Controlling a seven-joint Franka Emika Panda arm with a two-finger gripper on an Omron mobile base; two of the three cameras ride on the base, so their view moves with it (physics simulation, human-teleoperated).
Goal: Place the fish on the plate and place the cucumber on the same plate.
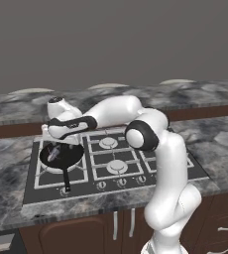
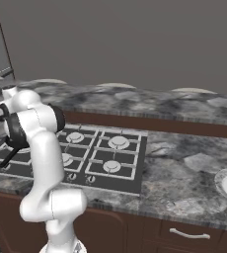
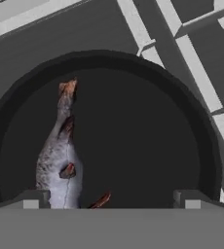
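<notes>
The fish, grey-silver with reddish fins, lies in the left half of a black frying pan. My gripper hangs open just above the pan, one fingertip over the fish's lower end and the other far to its right. From the left base view the gripper points down over the fish in the pan on the stove's left burner. The plate sits on the counter at the far right, cut by the picture's edge. The cucumber is out of view.
The pan's long handle points toward the counter's front edge. The gas stove has several burners with grey grates. Marble counter stretches between stove and plate. A raised back counter runs behind.
</notes>
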